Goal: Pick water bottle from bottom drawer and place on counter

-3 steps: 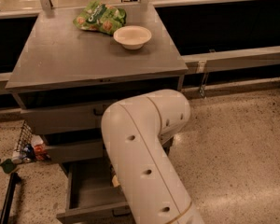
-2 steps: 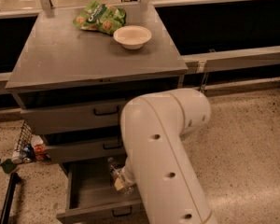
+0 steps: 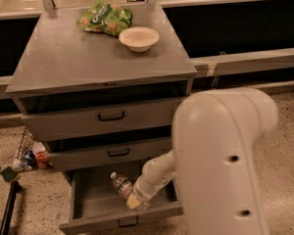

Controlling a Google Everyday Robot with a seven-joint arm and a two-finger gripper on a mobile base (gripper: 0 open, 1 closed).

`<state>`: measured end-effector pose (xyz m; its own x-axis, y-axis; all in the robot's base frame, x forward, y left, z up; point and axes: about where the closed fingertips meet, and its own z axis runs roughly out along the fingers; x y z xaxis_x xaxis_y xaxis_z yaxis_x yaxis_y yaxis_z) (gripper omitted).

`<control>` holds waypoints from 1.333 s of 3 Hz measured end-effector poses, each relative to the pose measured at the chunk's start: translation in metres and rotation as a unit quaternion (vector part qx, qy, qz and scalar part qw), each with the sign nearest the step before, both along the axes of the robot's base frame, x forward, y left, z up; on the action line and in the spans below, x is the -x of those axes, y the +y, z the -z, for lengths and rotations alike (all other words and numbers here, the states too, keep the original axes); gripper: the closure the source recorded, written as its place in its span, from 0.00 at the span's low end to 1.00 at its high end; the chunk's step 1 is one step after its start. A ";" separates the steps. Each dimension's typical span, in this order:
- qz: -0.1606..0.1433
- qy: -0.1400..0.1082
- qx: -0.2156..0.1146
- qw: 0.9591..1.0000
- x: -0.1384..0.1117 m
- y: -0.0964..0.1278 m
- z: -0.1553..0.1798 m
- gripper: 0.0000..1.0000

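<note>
Grey and matte, the counter [image 3: 73, 58] carries a green snack bag [image 3: 104, 18] near its far edge and a white bowl [image 3: 138, 38] just beside the bag. Below it, the top drawer [image 3: 73, 125] and the middle drawer [image 3: 83, 159] each stand slightly ajar, while the bottom drawer [image 3: 90, 202] is pulled well out over the speckled floor [image 3: 284, 131].

The water bottle [image 3: 121, 183] is over the bottom drawer, tilted, with its white cap toward the back left. The white arm [image 3: 220, 170] fills the right foreground and reaches down over the drawer. The gripper [image 3: 134, 200] sits at the bottle's lower end, touching it; whether the claw is spread or clamped on the bottle cannot be told from this angle.

A wire basket [image 3: 25, 146] stands on the floor left of the cabinet.
</note>
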<state>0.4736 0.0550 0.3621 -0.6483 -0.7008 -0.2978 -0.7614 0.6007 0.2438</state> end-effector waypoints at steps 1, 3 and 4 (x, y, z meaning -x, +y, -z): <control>-0.060 -0.034 -0.022 0.997 0.022 -0.016 -0.050 1.00; -0.104 -0.104 -0.043 0.988 0.030 -0.048 -0.101 1.00; -0.106 -0.096 -0.064 0.988 0.024 -0.029 -0.110 1.00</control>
<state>0.4495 0.0263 0.4723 -0.4139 -0.7638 -0.4952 -0.9064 0.3960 0.1469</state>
